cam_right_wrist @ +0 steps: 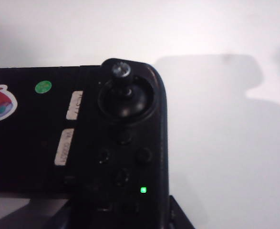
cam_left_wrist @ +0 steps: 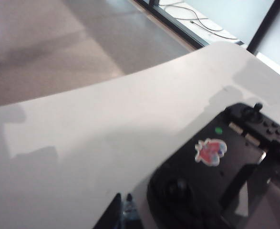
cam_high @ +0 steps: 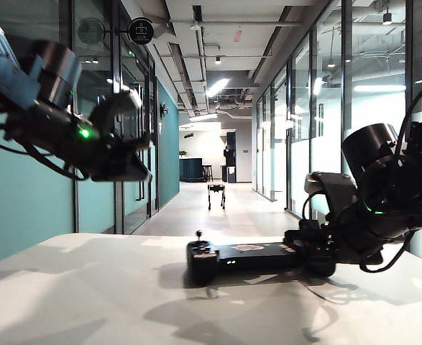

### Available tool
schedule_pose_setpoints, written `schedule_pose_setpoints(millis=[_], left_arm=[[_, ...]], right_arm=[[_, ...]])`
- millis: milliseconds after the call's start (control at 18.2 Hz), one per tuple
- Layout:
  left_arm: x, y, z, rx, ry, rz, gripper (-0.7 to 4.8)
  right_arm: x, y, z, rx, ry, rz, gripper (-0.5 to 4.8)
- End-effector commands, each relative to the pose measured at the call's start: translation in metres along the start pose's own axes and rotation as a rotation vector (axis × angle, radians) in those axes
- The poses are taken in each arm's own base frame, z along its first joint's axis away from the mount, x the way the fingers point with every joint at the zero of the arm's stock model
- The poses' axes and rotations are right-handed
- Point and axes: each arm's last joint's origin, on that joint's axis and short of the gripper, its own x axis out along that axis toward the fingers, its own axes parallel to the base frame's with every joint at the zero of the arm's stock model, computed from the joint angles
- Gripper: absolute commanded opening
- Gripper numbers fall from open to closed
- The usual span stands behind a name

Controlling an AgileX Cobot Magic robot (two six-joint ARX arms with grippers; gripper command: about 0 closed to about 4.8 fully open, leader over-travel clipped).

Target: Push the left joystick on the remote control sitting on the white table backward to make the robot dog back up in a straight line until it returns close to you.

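The black remote control (cam_high: 246, 255) lies on the white table (cam_high: 88, 287), its pinkish-red sticker (cam_left_wrist: 210, 151) facing up. The left joystick (cam_high: 198, 236) stands upright at its left end, with nothing touching it; it shows blurred as the left joystick (cam_left_wrist: 180, 185) in the left wrist view. My right gripper (cam_high: 308, 251) is shut on the controller's right end, one finger on each side of it (cam_right_wrist: 117, 212), below the right-hand stick (cam_right_wrist: 122, 71). My left gripper (cam_high: 140, 154) hangs high at the left, shut and empty (cam_left_wrist: 123, 202). The robot dog (cam_high: 216, 194) stands far down the corridor.
Glass walls line the corridor on both sides behind the table. The table's rounded far edge (cam_left_wrist: 130, 76) runs just beyond the controller. A green light (cam_right_wrist: 142, 190) glows on the controller's right end. Cables lie on the floor (cam_left_wrist: 197, 19).
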Motion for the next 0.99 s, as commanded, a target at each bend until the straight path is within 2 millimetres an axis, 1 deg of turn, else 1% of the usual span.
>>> schedule_pose_setpoints(millis=[55,329,494,768,988], left_arm=[[0.013,0.002,0.001,0.008,-0.009,-0.061,-0.05],[0.045,0.012,0.001,0.031,-0.013,-0.148,-0.05],[0.060,0.016,-0.001,0.027,-0.008,-0.192,-0.05],[0.069,0.018,-0.008,0.021,0.006,-0.200,-0.05],[0.078,0.021,-0.007,0.022,0.002,-0.220,-0.05]], right_arm=[[0.000,0.006,0.004,0.025,-0.035,-0.035,2.09],[-0.001,0.020,0.004,0.038,-0.068,-0.080,2.05],[-0.002,0.023,0.004,0.075,-0.077,-0.103,1.98],[-0.003,0.028,0.002,0.069,-0.081,-0.141,1.98],[-0.003,0.029,0.002,0.069,-0.082,-0.146,1.98]])
